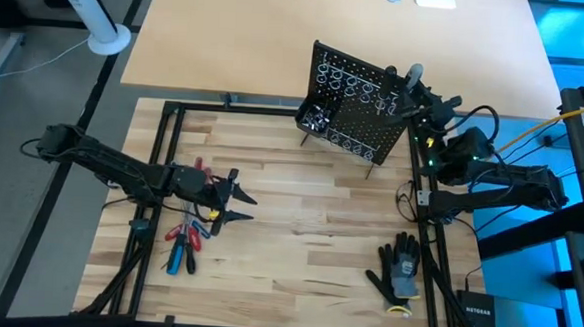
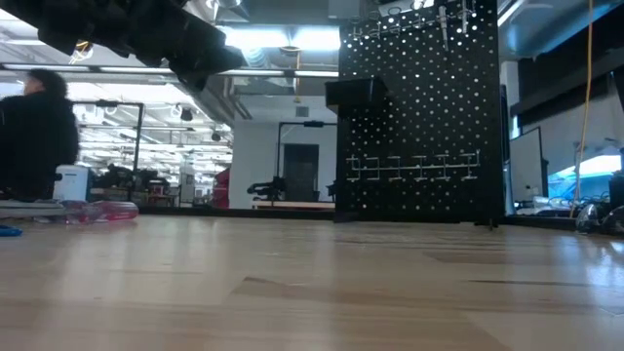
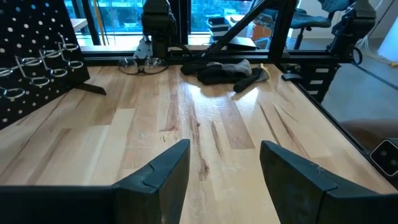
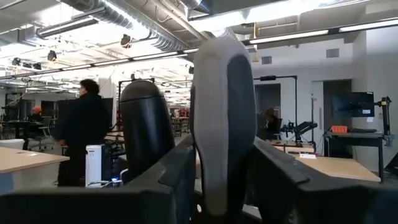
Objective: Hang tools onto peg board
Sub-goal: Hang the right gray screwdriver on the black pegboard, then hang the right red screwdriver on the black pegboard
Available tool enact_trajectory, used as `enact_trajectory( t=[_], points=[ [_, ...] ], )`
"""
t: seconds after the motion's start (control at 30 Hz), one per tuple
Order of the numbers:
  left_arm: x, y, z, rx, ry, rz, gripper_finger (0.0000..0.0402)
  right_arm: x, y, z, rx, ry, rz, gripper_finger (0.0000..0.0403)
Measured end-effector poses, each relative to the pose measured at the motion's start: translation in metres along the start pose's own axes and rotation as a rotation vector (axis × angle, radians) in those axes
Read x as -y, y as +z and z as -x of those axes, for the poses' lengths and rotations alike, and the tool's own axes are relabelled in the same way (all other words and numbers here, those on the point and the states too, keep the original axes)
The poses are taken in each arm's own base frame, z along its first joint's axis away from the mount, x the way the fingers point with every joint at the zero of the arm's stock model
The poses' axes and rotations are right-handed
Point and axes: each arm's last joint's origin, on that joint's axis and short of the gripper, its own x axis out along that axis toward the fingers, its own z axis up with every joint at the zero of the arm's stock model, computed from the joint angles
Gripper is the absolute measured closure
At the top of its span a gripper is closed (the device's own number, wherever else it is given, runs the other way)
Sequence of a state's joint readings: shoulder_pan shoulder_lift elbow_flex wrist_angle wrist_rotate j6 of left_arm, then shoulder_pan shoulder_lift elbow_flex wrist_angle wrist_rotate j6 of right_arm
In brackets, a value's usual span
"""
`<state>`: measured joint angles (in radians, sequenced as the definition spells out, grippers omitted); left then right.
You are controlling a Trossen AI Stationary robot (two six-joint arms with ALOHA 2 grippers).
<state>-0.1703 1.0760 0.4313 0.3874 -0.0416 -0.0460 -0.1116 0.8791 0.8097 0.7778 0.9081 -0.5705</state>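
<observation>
One peg board, one glove, perhaps five tools.

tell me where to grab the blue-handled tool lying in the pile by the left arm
Grip the blue-handled tool across the middle of its handle, coming straight down from above. It lies flat at the pile's near edge, red-handled tools crowding its far end. The open left gripper hovers just beyond.

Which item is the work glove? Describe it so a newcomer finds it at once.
Start at the black peg board standing at the far right of the striped wooden table. Come straight toward the near edge: the work glove lies flat there, alone, by the right frame rail. It is soft, dark and grey with splayed fingers, unlike the slim red- and blue-handled tools piled across the table on the left.
</observation>
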Motion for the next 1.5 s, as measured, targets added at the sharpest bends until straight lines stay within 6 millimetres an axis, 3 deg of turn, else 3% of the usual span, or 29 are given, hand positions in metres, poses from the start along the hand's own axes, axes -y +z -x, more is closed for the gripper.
enact_trajectory(
  t=[0.33,0.53,0.8,1.0,1.17,1.5],
  points=[
    [0.000,0.000,0.000,-0.001,0.012,0.000,0.0218,0.000,0.003,0.000,0.011,0.006,0.003,0.0204],
    [0.000,0.000,0.000,-0.001,0.012,0.000,0.0218,-0.003,0.032,0.004,0.050,0.063,0.034,0.0179],
    [0.000,0.000,0.000,-0.001,0.015,0.004,0.0218,-0.008,0.069,0.014,0.029,0.207,0.037,0.0176],
    [0.000,-0.001,0.000,-0.008,0.015,0.023,0.0218,-0.033,0.075,0.033,-0.025,0.409,0.017,0.0176],
    [0.000,-0.002,0.000,-0.019,0.015,-0.029,0.0218,-0.064,0.068,0.063,-0.088,0.600,-0.004,0.0176],
    [-0.001,-0.006,0.000,-0.063,0.019,0.074,0.0218,-0.138,0.017,0.127,-0.278,0.903,0.173,0.0176]
  ],
)
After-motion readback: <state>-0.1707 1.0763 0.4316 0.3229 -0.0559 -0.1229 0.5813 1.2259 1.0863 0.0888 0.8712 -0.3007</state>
